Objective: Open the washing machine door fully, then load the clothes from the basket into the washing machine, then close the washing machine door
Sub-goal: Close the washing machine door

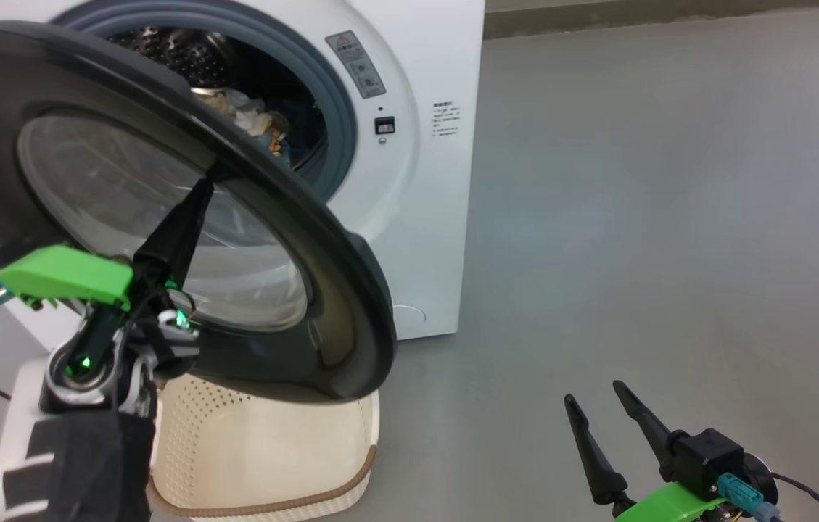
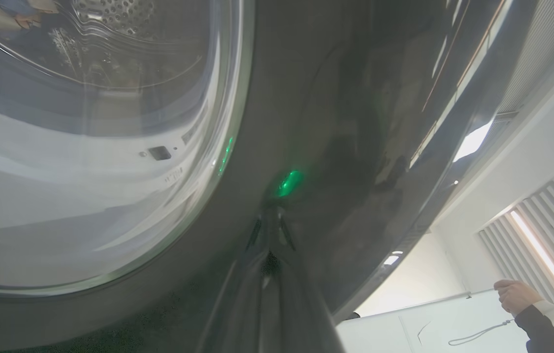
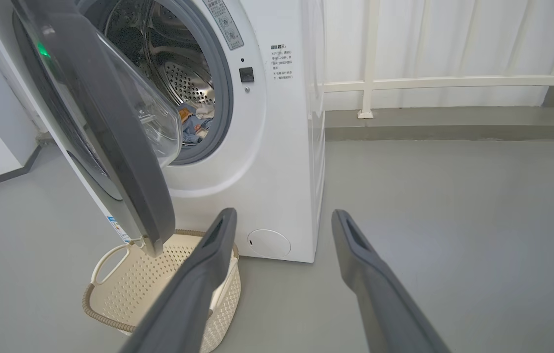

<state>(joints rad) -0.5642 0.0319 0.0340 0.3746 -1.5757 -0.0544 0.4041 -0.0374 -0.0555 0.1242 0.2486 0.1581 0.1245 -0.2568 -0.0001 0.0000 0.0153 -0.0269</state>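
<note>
The washing machine door (image 1: 322, 239) stands part-way open, its glossy black rim and glass bowl swung out in front of the white washing machine (image 1: 424, 217). My left gripper (image 1: 202, 185) is shut, its joined tips pressed against the door's black outer rim (image 2: 330, 98) beside the glass. The clothes (image 1: 253, 119) lie inside the steel drum as a light blue and orange bundle (image 3: 193, 122). Under the door sits the cream basket (image 1: 351, 475); the part I see holds nothing. My right gripper (image 1: 595, 393) is open at the lower right, holding nothing, away from the machine (image 3: 277, 162).
Bare grey floor stretches to the right of the machine. A white railing (image 3: 370, 83) and curtain run along the back wall. In the left wrist view a person's hand (image 2: 514, 294) shows by a whiteboard. The basket (image 3: 223, 304) stands right against the machine's front.
</note>
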